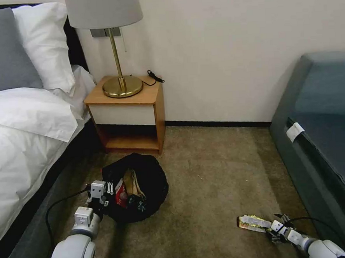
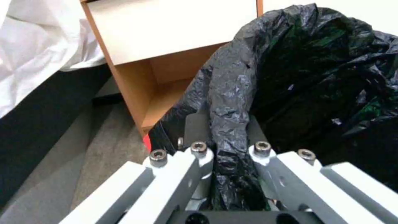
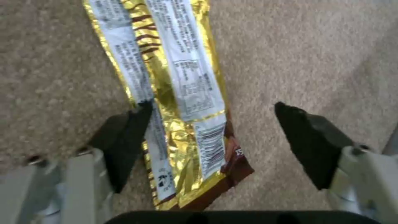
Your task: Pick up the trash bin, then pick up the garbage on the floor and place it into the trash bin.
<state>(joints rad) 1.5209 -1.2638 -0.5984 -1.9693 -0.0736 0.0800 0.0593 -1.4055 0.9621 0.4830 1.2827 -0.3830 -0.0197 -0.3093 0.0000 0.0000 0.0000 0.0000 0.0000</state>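
Note:
The trash bin (image 1: 150, 177) with its black bag liner sits in front of the nightstand, mouth tipped toward me. My left gripper (image 1: 108, 188) is shut on the near rim, and the left wrist view shows the gripper (image 2: 230, 149) pinching the liner fold of the bin (image 2: 315, 77). A red packet (image 1: 120, 198) and tan paper (image 1: 133, 184) lie inside. On the carpet at lower right lies the long yellow-white wrapper (image 1: 253, 222). My right gripper (image 1: 276, 228) stands open at the wrapper's end, and in the right wrist view this gripper (image 3: 213, 109) straddles the wrapper (image 3: 178, 93), one finger on each side.
A wooden nightstand (image 1: 129, 116) with a brass lamp (image 1: 121, 85) stands against the wall behind the bin. The bed (image 1: 21, 134) runs along the left, a teal sofa (image 1: 324, 127) along the right. Open carpet (image 1: 214, 181) lies between the bin and the wrapper.

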